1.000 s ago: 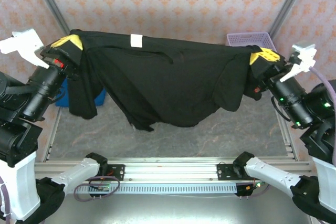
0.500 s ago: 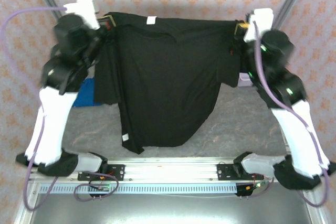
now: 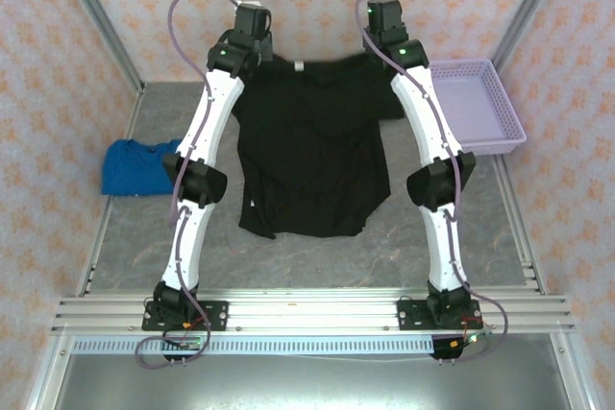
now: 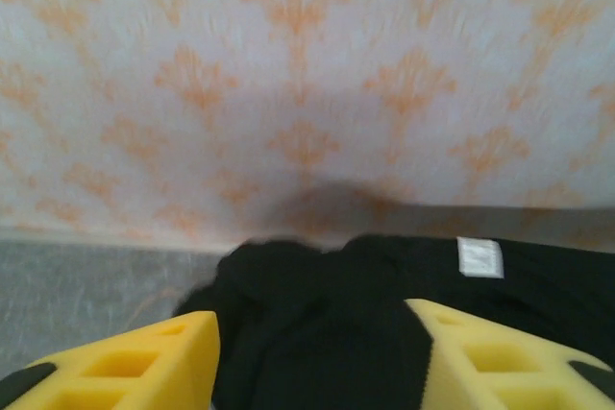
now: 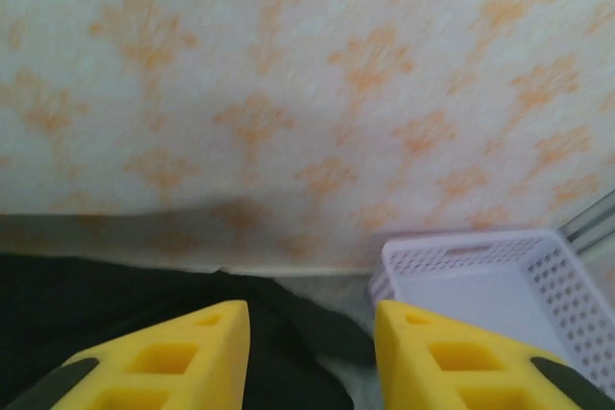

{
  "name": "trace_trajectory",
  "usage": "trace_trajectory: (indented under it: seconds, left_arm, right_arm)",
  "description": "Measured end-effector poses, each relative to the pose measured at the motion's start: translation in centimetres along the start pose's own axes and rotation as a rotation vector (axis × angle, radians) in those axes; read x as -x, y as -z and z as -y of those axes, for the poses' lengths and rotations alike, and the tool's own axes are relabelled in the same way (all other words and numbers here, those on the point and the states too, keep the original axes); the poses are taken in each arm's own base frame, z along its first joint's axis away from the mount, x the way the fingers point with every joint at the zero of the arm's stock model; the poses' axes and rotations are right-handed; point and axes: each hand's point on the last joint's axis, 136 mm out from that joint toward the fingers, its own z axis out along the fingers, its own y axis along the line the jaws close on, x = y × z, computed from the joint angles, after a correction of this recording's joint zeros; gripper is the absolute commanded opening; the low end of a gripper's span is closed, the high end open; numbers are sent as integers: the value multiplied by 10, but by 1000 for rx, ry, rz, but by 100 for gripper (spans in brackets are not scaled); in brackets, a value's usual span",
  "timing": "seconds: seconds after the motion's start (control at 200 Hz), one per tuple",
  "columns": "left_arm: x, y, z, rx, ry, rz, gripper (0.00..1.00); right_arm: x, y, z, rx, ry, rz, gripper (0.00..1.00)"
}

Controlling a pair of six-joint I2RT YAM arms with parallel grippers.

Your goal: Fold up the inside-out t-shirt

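From above, the large plain black cloth t-shirt [image 3: 312, 156] is spread out above the grey mottled table [image 3: 375, 198], collar at the far wall and hem toward the arm bases. The white left arm [image 3: 207, 127] and white right arm [image 3: 428, 117] reach to its shoulders, and their wrists cover the claws. A small white tag [image 3: 300, 66] at the collar is too small to read. A bright blue folded garment [image 3: 135, 165] lies at the left and a lavender perforated plastic basket [image 3: 476, 103] at the right.

In the left wrist view, the left gripper [image 4: 312, 362] has its yellow foam fingers [image 4: 144, 367] well apart, gripping nothing. Bunched black cloth lies between and beyond them, cut off below. The tag looks blank and blurred.

In the right wrist view, the right gripper [image 5: 312, 357] is likewise parted and empty. The shirt's edge is at lower left and the basket, partly cropped, at the right.
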Motion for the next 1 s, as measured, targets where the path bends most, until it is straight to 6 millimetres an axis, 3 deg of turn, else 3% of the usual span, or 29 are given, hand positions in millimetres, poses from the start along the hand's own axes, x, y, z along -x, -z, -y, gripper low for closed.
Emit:
trace_trajectory:
  seconds: [0.08, 0.14, 0.28, 0.355, 0.375, 0.455, 0.485, 0.52, 0.59, 0.655, 0.765, 0.861, 0.901, 1.001]
  left_arm:
    - [-15, 12, 0, -27, 2, -71, 61]
    - [-33, 32, -5, -54, 3, -140, 62]
    - [-95, 116, -6, -197, 19, -206, 62]
    - [-133, 164, 15, -329, -23, -201, 62]
    - [-149, 180, 26, -386, -48, -201, 62]
    - [-199, 213, 59, -527, -166, -217, 63]
    - [-230, 224, 73, -581, -231, -248, 63]
    - [-259, 231, 82, -618, -291, -280, 63]
    - [-335, 240, 96, -669, -462, -396, 63]
    - [-381, 241, 102, -665, -602, -465, 63]
    - [-430, 236, 116, -653, -807, -507, 63]
    - [-444, 229, 125, -642, -910, -504, 58]
    - [-447, 226, 130, -636, -939, -501, 52]
    - [-446, 214, 143, -619, -983, -480, 22]
  right_arm:
    - [-19, 13, -5, 55, 11, -82, 49]
    - [-43, 28, -6, 90, 24, -151, 50]
    - [-135, 90, -12, 217, 20, -335, 52]
    - [-178, 119, -19, 284, -4, -397, 53]
    - [-194, 129, -22, 305, -10, -422, 53]
    - [-244, 152, -30, 367, -41, -507, 54]
    - [-265, 160, -33, 390, -54, -543, 54]
    - [-289, 168, -35, 409, -73, -593, 54]
    - [-329, 177, -35, 418, -98, -681, 53]
    - [-355, 181, -34, 408, -109, -744, 53]
    - [-366, 183, -33, 407, -132, -774, 53]
    - [-356, 182, -33, 416, -164, -738, 53]
    - [-351, 182, -31, 419, -178, -721, 53]
    - [-343, 181, -29, 423, -198, -689, 52]
